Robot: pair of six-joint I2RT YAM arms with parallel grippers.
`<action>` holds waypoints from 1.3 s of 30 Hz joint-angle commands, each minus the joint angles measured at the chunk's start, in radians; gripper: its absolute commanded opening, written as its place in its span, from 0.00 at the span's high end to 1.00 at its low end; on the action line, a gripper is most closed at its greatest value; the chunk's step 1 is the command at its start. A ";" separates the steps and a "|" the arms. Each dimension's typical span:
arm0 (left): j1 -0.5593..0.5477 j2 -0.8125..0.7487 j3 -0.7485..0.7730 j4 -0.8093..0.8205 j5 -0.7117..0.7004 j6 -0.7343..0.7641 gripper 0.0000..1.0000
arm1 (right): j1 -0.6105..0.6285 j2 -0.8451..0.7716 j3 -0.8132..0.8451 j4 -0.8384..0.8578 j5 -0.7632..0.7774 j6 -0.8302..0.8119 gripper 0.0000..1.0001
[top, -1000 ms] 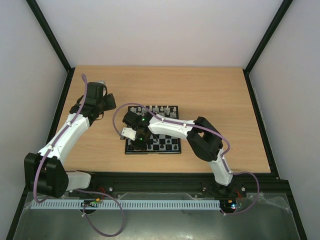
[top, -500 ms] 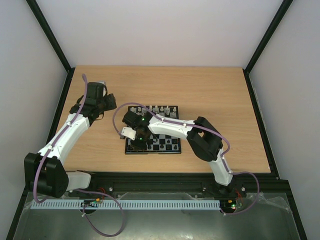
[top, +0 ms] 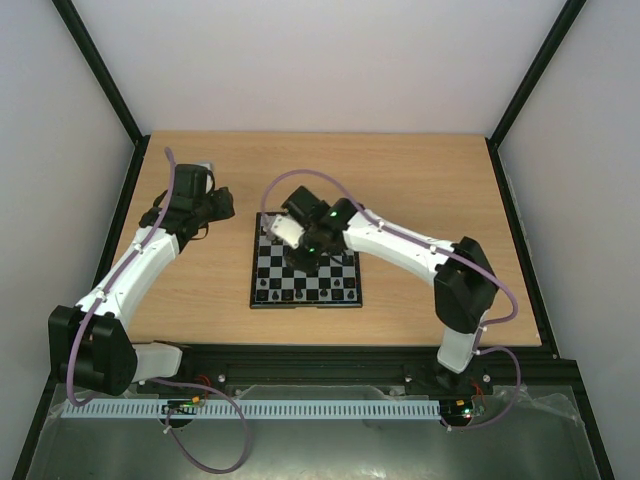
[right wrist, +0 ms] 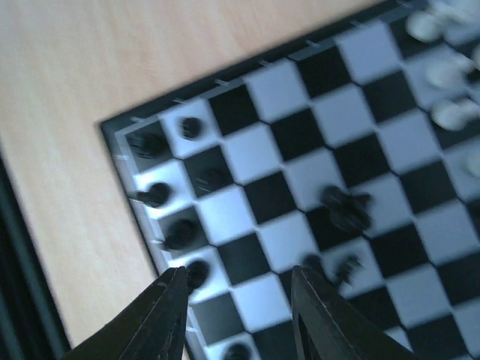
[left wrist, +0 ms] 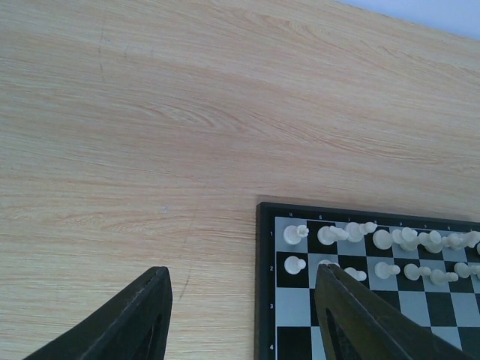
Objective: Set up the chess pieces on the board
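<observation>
The board lies mid-table. Black chess pieces stand along its near edge. My right gripper hovers open and empty over the board's middle. The blurred right wrist view shows its gap above the squares, with black pieces along the board's edge and loose ones mid-board. My left gripper is open and empty over bare wood left of the board. In its wrist view, white pieces fill the first two rows of the board.
The wooden table is framed by black rails and white walls. The right arm stretches across the board's right half and hides the white rows from above. The left arm lies along the table's left side.
My right gripper has moved from the board's near-left corner toward its far side, and the arm has stretched out. The near row of black pieces now shows. The left arm has not moved.
</observation>
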 commanded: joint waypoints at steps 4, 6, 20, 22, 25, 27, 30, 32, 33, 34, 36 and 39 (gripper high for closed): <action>0.005 -0.003 -0.011 0.014 0.033 0.014 0.46 | -0.127 -0.039 -0.136 0.039 0.111 0.071 0.60; 0.005 -0.002 -0.011 0.015 0.035 0.015 0.46 | -0.139 -0.031 -0.155 0.047 0.121 0.081 0.60; 0.005 0.002 -0.012 0.015 0.048 0.019 0.46 | -0.140 0.082 -0.138 0.026 0.098 0.094 0.53; 0.005 0.004 -0.011 0.015 0.051 0.019 0.46 | -0.140 0.101 -0.132 0.025 0.099 0.095 0.53; 0.005 0.007 -0.011 0.015 0.057 0.021 0.46 | -0.140 0.123 -0.123 0.025 0.098 0.100 0.54; 0.005 0.008 -0.011 0.014 0.060 0.020 0.46 | -0.141 0.136 -0.114 0.023 0.099 0.103 0.55; 0.005 0.010 -0.011 0.014 0.061 0.020 0.46 | -0.140 0.149 -0.106 0.020 0.096 0.105 0.57; 0.006 0.011 -0.011 0.013 0.063 0.022 0.46 | -0.141 0.154 -0.104 0.021 0.096 0.105 0.59; 0.005 0.012 -0.011 0.014 0.063 0.022 0.46 | -0.140 0.157 -0.105 0.020 0.095 0.105 0.60; 0.005 0.012 -0.011 0.014 0.064 0.022 0.46 | -0.140 0.159 -0.104 0.018 0.096 0.105 0.61; 0.006 0.013 -0.011 0.013 0.066 0.022 0.46 | -0.139 0.164 -0.104 0.018 0.099 0.106 0.63; 0.006 0.014 -0.012 0.013 0.067 0.022 0.46 | -0.140 0.171 -0.103 0.018 0.109 0.110 0.65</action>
